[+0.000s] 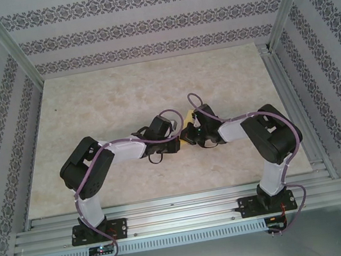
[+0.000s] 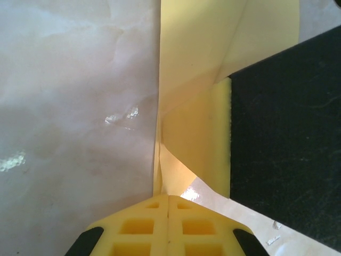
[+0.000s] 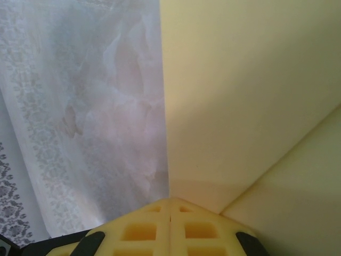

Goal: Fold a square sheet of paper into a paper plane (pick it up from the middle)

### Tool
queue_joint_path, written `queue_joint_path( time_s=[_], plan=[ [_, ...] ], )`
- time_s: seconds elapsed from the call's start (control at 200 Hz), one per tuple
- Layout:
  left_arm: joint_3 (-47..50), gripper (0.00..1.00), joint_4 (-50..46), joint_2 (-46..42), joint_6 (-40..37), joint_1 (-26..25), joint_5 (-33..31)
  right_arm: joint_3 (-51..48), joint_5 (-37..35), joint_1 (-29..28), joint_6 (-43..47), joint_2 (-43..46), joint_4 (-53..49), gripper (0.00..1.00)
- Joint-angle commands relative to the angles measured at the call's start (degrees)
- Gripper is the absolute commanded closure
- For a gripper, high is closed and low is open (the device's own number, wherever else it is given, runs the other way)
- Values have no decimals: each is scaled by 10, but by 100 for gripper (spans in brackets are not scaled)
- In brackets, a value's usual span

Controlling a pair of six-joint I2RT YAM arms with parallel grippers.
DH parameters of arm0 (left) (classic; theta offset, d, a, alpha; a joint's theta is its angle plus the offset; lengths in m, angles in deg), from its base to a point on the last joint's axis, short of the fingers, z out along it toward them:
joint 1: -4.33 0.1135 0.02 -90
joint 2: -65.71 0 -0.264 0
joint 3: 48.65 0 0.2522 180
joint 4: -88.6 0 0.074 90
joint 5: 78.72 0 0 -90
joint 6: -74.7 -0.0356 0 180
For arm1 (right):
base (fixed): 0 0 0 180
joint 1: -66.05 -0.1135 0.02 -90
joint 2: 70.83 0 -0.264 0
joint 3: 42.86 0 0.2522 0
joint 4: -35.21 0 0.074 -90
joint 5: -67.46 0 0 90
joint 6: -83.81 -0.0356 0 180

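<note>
Pale marbled table (image 1: 89,108) (glossy, faintly veined), aluminium-railed near edge.

bright even light, small glare spots on the table (image 2: 64,106), wrist views seemingly soft close up.

The pale marble-look tabletop (image 1: 121,103) is picking up a few shiny glare spots (clearest from the left wrist cam). Striped floral wallpaper (image 1: 141,25) is wrapping around the back and both sides. Silver aluminium posts (image 1: 11,43) are rising at the corners, and ribbed aluminium rails (image 1: 184,213) are running along the near edge.
</note>
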Motion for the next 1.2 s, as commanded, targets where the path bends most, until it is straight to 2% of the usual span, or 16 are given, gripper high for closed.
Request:
queue_joint_path(
  time_s=[0.0,0.43,0.604,0.729,0.879,1.024,1.119,1.194],
  plan=[
    [22,100,-80,21,-13,3,-2,9,-40,31,54,-12,-78,96],
    [19,100,-83,25,-19,3,11,66,-47,139,118,-45,-90,91],
    [15,98,-85,7,-26,3,13,81,-72,158,119,5,-97,83],
    [4,90,-84,-20,-29,3,21,61,-85,160,120,64,-102,70],
    [-25,72,-92,-57,-28,6,12,14,-69,152,96,102,-78,61],
    [-39,55,-98,-90,-20,20,-21,-11,-45,129,69,106,-53,57],
    [-35,51,-98,-100,-14,36,-30,-3,-42,108,57,84,-51,55],
    [-23,43,-89,-109,-6,52,-29,0,-33,96,44,62,-25,55]
  ],
)
